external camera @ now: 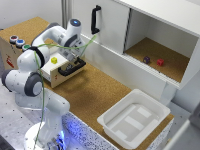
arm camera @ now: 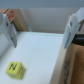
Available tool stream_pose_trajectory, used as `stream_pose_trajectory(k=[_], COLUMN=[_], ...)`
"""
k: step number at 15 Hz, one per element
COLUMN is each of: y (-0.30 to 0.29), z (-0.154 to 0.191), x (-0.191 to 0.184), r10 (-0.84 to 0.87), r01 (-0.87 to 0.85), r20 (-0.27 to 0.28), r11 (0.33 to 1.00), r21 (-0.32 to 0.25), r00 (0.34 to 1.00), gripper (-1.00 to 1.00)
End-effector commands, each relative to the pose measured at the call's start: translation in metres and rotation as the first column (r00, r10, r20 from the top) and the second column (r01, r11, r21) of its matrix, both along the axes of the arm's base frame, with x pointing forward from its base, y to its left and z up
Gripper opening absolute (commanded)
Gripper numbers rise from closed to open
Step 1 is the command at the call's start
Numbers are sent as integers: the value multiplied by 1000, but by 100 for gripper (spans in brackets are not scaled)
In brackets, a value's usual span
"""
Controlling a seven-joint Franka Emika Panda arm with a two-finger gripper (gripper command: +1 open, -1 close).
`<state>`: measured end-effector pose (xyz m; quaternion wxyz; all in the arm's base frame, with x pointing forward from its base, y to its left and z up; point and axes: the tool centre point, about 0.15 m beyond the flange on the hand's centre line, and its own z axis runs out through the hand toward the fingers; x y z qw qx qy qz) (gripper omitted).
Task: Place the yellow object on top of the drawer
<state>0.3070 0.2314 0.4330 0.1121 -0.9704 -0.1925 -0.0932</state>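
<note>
Claw (arm camera: 41, 31) hangs released, jaws spread wide and empty, and the yellow object (arm camera: 15, 69) sits on the drawer (arm camera: 42, 57) at seven o'clock of it.

High, oblique exterior overview; close downward wrist view; shared: drawer (external camera: 59, 67) top.

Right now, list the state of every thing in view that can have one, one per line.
yellow object: resting on the drawer's top, not gripped.
drawer: pulled out from the cabinet.
end effector: open, empty, above the drawer.
cupboard door: open, interior exposed.
red block: lying loose in the cupboard.
purple block: lying loose beside the red one.
white bin: upright, empty.
</note>
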Motion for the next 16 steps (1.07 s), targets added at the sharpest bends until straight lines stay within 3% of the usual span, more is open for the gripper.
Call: stream_pose_trajectory(k=[1,5,9,12,16], y=[70,107,124,119,108], z=[-18,-45,-60,-68,-85], x=[17,15,16,24,17], r10=[223,425,636,733,831], r01=[-257,-478,-694,-776,-857], r20=[-174,-241,-279,-276,-265], r11=[944,843,650,529,400], r21=[-206,-245,-308,-342,-325], r00=[959,873,719,621,489], gripper=[100,100,100,100,100])
